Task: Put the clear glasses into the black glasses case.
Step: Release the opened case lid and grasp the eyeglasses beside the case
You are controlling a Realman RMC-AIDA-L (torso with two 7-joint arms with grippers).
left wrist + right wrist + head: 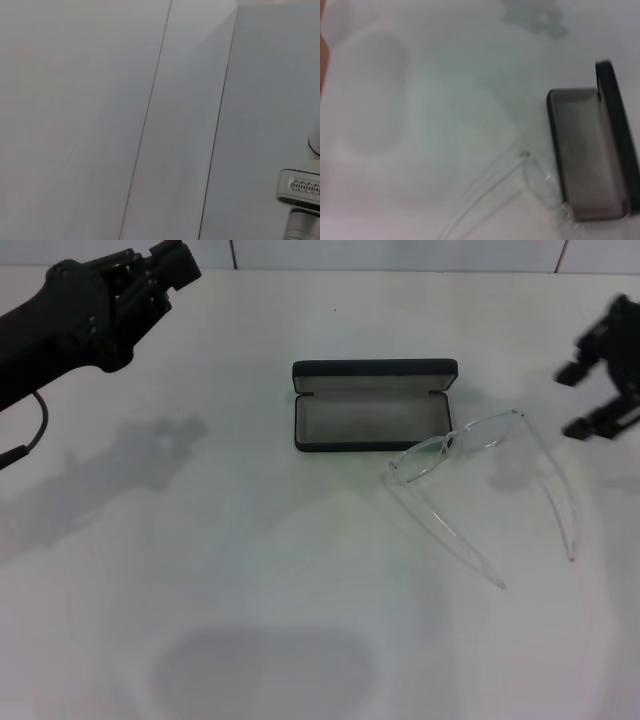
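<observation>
The black glasses case [370, 405] lies open in the middle of the white table, its lid standing up at the far side and its pale grey lining showing. The right wrist view also shows this case [587, 155]. The clear glasses [460, 445] rest on the table at the case's near right corner. Their arms are unfolded and point toward the table's front; the lens end shows in the right wrist view as the glasses [540, 185]. My right gripper [590, 400] hovers open to the right of the glasses, holding nothing. My left gripper [165, 270] is raised at the far left, away from both.
The table [250, 570] is plain white, with a pale wall behind it. The left wrist view shows only wall panels and a grey device [300, 187] at its edge.
</observation>
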